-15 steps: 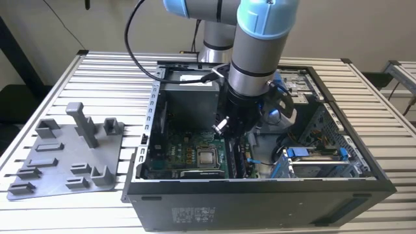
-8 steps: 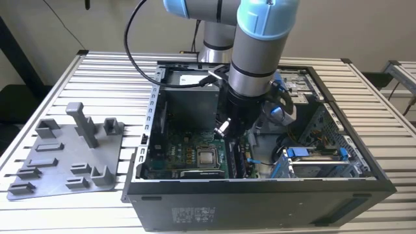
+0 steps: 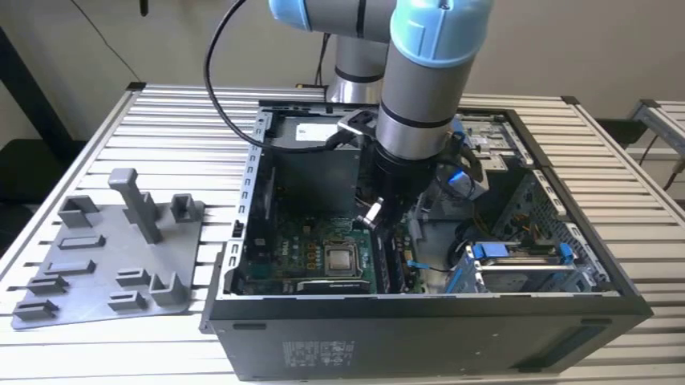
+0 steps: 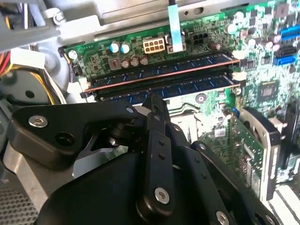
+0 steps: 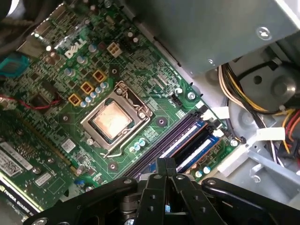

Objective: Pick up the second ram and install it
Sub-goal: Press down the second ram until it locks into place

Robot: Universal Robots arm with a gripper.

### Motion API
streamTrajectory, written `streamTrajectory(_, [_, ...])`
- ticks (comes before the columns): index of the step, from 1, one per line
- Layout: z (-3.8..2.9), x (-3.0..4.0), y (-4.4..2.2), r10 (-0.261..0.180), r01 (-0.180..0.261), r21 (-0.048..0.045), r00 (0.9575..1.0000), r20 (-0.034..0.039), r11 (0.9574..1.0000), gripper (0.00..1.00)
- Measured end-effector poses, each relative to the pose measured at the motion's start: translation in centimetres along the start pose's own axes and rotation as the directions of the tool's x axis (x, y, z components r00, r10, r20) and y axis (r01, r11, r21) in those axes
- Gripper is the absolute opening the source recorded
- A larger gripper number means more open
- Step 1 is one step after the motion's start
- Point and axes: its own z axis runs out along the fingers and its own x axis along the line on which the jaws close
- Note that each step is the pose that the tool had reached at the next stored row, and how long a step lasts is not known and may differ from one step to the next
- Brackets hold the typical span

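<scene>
My gripper (image 3: 374, 213) hangs inside the open computer case (image 3: 428, 329), just above the motherboard's memory slots. In both wrist views its black fingers (image 4: 153, 104) are pressed together with nothing visible between them, so it is shut. Two dark memory sticks stand side by side in the slots. The one nearer the fingertips, with blue-labelled chips, I take as the second ram (image 4: 180, 86). It lies directly beyond the fingertips (image 5: 166, 165); I cannot tell whether they touch it. In the first wrist view the slots (image 5: 180, 140) run out from under the gripper.
A processor in its socket (image 5: 112, 119) lies beside the slots. A metal box (image 3: 310, 152), a drive cage (image 3: 519, 261) and cable bundles (image 5: 243, 93) crowd the case around the arm. A grey fixture plate (image 3: 107, 265) with upright posts lies on the slatted table at the exterior view's left.
</scene>
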Motion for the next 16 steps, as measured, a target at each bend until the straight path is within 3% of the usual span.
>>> streamTrajectory(4, [0.06, 0.0, 0.0, -0.072, 0.072, -0.0011, 0.9974, 0.0001, 0.9974, 0.11])
streamTrajectory(8, [0.11, 0.0, 0.0, -0.144, 0.144, -0.0025, 0.9895, -0.0001, 0.9895, 0.11])
streamTrajectory(12, [0.16, 0.01, 0.0, -0.216, 0.216, -0.0036, 0.9763, 0.0, 0.9763, 0.11])
streamTrajectory(16, [0.2, 0.01, 0.0, -0.286, 0.286, -0.0045, 0.9583, 0.0004, 0.9583, 0.11])
